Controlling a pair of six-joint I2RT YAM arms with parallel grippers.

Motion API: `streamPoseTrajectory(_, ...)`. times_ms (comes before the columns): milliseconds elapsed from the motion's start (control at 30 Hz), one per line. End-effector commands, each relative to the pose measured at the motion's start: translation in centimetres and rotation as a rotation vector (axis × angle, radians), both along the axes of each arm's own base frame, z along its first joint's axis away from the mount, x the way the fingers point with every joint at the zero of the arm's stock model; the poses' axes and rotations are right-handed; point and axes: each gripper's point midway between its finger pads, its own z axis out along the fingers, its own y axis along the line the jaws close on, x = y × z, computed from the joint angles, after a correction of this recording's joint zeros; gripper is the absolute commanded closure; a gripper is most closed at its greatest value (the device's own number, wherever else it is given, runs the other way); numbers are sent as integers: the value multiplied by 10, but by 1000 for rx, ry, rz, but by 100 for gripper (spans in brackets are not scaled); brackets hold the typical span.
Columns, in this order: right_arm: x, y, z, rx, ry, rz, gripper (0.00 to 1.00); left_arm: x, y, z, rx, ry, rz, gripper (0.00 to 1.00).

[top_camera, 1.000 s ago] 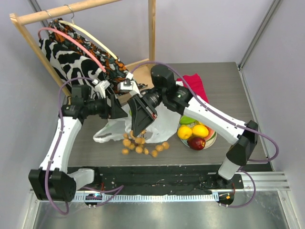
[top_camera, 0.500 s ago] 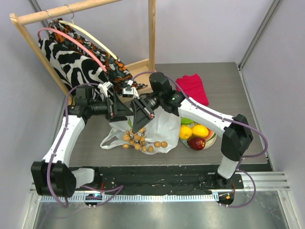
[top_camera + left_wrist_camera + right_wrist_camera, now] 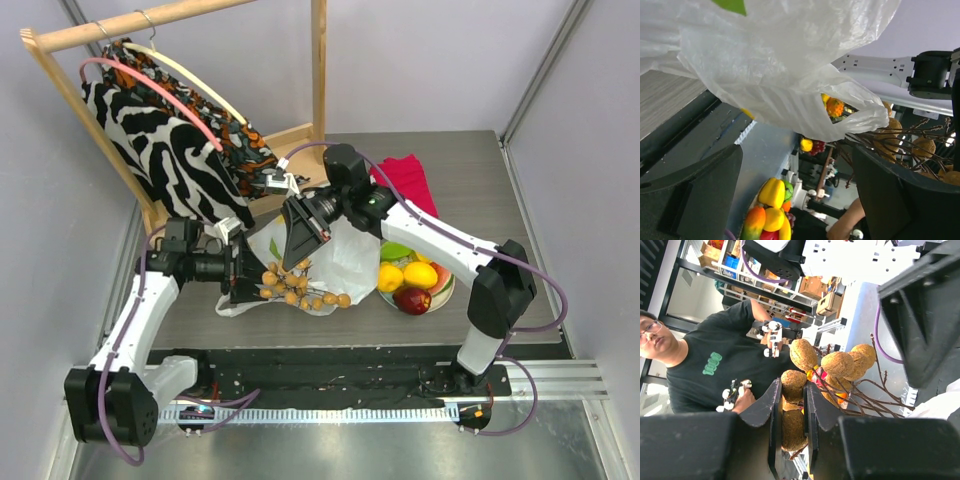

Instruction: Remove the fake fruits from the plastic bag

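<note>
The white plastic bag [image 3: 350, 262] lies slumped on the table; in the left wrist view the bag [image 3: 790, 65] fills the upper part. My right gripper [image 3: 291, 266] is shut on the brownish grape-like cluster [image 3: 302, 292], which hangs over the bag's near edge. In the right wrist view the gripper [image 3: 791, 425] pinches two brown balls of the cluster [image 3: 840, 364]. My left gripper [image 3: 252, 282] stands open at the bag's left end with nothing between its fingers [image 3: 695, 190]. Two yellow lemons [image 3: 404, 275], a dark red apple [image 3: 412, 299] and a green piece [image 3: 392, 251] rest on a plate [image 3: 448, 290].
A folded red cloth [image 3: 408, 180] lies at the back of the table. A wooden rack [image 3: 318, 70] with hanging patterned clothes [image 3: 170, 140] stands at the back left. The table's dark front rail [image 3: 320, 360] runs below the bag.
My left gripper opened a little wider and moved toward the near side. The bag sank lower onto the table. The right gripper still holds the cluster.
</note>
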Motion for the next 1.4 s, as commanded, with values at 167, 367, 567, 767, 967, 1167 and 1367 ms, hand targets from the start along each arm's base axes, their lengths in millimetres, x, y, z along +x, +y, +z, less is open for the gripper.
streamPoseTrajectory(167, -9, -11, 22, 52, -42, 48, 97, 52, -9, 17, -107, 120, 102, 0)
streamPoseTrajectory(367, -8, -10, 13, 36, -25, 48, 97, 93, -14, 26, -120, 166, 136, 10)
streamPoseTrajectory(567, -4, -7, 10, 34, -23, 48, 97, 106, -22, 41, -156, 168, 102, 36)
streamPoseTrajectory(767, 3, -3, 3, 35, -22, 40, 98, 103, -33, 65, -189, 77, 26, 100)
streamPoseTrajectory(967, 14, 7, -8, 20, -7, 37, 98, 120, -34, 99, -215, -7, 35, 100)
streamPoseTrajectory(1167, 15, 21, -9, 25, -12, 63, 98, 155, -27, 83, -177, -3, 142, 100)
streamPoseTrajectory(1367, -10, 30, 39, 120, -109, 129, 99, 179, -20, 50, -103, 7, 207, 100)
